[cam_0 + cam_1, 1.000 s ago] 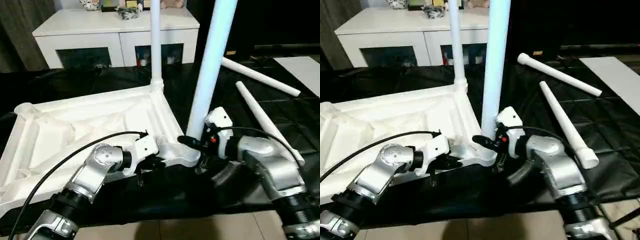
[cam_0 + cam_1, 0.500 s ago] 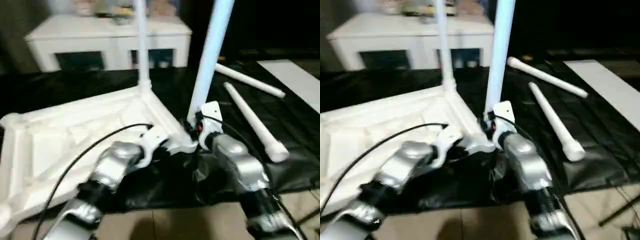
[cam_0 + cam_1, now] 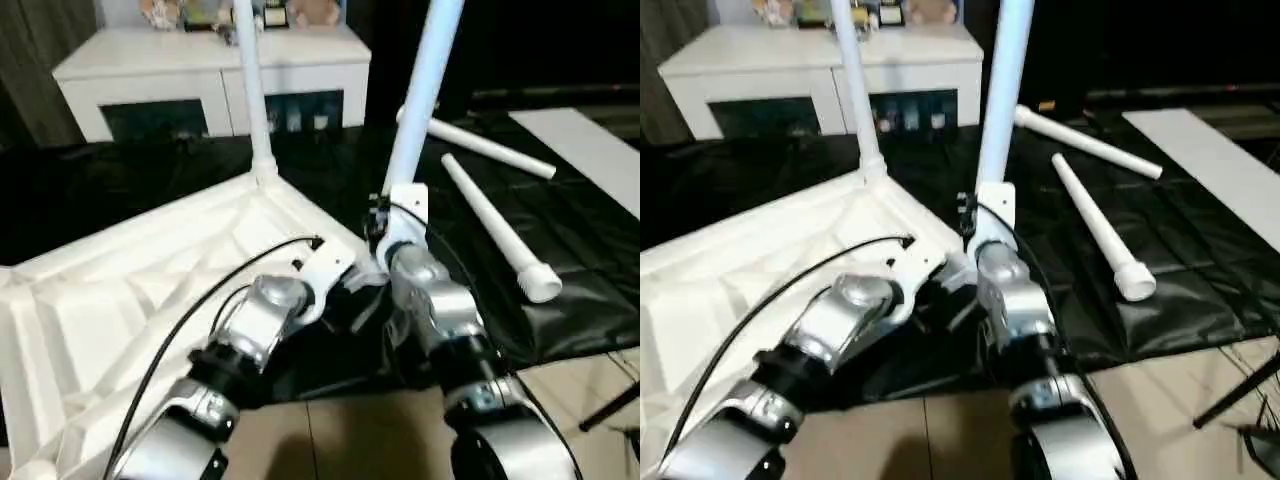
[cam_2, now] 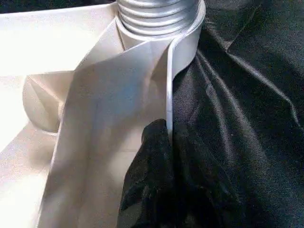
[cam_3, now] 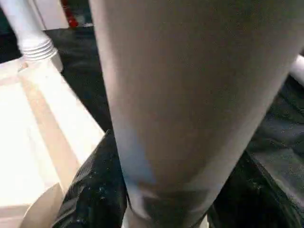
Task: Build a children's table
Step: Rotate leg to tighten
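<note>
Table top (image 3: pixel 150 290): white ribbed plastic, inverted on black cloth (image 3: pixel 590 250). Two tapered legs upright, two loose. Left gripper (image 4: pixel 168 137) pinches its rim; right gripper (image 5: pixel 166 180) clasps near leg (image 3: pixel 420 90).

Floor covered by a black, creased sheet (image 3: pixel 140 180); bare pale tiles (image 3: pixel 350 440) show along its near edge. Lying directly on the sheet — the white table top (image 3: pixel 120 290), underside up, its ribbed bracing exposed, spanning the left part of the sheet, its near right corner close to the sheet's near edge. On the right part lie two loose white tapered legs: one (image 3: pixel 495 225) reaching toward the near right edge, the other (image 3: pixel 480 145) farther back, lying crosswise. A white flat panel (image 3: pixel 590 145) rests at the far right edge.
</note>
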